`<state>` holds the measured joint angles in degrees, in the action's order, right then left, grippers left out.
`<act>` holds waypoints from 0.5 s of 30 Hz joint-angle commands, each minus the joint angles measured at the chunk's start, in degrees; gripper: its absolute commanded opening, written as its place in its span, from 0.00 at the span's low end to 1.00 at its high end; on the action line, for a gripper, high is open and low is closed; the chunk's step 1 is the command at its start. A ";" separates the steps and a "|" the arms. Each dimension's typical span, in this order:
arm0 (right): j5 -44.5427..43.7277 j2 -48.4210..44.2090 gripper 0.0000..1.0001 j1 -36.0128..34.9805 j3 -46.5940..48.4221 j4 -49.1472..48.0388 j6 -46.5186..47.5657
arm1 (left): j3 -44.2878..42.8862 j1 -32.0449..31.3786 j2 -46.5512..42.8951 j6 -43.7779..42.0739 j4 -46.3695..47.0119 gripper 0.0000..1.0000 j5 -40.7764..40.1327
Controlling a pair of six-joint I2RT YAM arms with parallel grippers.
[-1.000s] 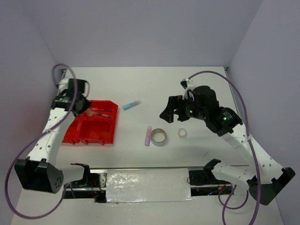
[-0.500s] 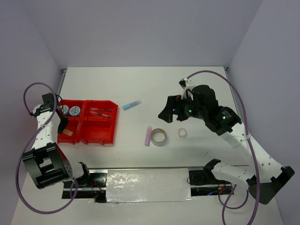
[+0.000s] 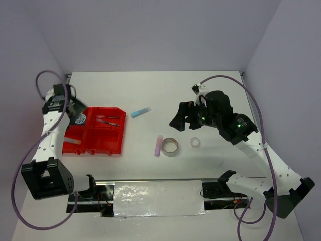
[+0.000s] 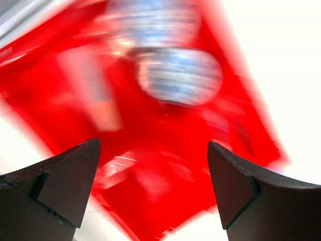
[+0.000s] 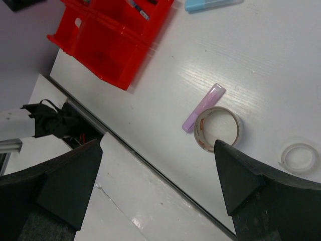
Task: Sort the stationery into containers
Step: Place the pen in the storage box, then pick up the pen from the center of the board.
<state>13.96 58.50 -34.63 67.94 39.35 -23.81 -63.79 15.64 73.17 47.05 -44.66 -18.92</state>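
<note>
The red tray (image 3: 103, 139) sits at the left of the table. It holds a round blue-patterned tub (image 3: 80, 119), two thin pens (image 3: 108, 120) and a pale stubby stick (image 3: 72, 142). My left gripper (image 3: 73, 110) hovers over the tray's back-left corner, open and empty. Its wrist view is blurred, with two tubs (image 4: 178, 76) below open jaws (image 4: 153, 186). A light-blue stick (image 3: 141, 112), a lilac stick (image 3: 159, 144), a grey tape ring (image 3: 169, 146) and a clear tape ring (image 3: 195, 142) lie on the table. My right gripper (image 3: 184, 122) hangs open above them, holding nothing.
The right wrist view shows the lilac stick (image 5: 203, 107) touching the grey tape ring (image 5: 218, 129), the clear ring (image 5: 299, 156) to the right, and the tray (image 5: 110, 40) at the top left. The table's near edge with its metal rail (image 3: 155, 182) runs below.
My left gripper has opened wide and swung from the tray's left side to its back-left corner. A pale stick now lies in the near-left compartment. The right arm has not moved.
</note>
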 commanded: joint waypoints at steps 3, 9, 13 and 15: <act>-3.41 -0.76 1.00 -0.26 2.63 -1.65 -0.62 | -22.84 -25.02 15.72 -17.57 9.85 0.99 11.30; -3.49 -3.04 1.00 0.27 4.04 1.34 1.40 | -36.48 -31.19 33.15 -37.01 10.66 0.99 32.02; -3.23 -6.20 1.00 0.35 2.99 2.74 1.66 | -40.08 -32.95 39.93 -43.16 10.48 0.99 29.29; -3.23 -7.08 1.00 0.44 2.55 3.36 1.58 | -41.67 -33.65 43.89 -44.40 8.90 0.99 27.19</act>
<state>11.18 53.65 -34.48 69.04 41.65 -23.14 -101.49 -17.45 114.67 10.22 -34.00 7.66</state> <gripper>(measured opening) 0.996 0.993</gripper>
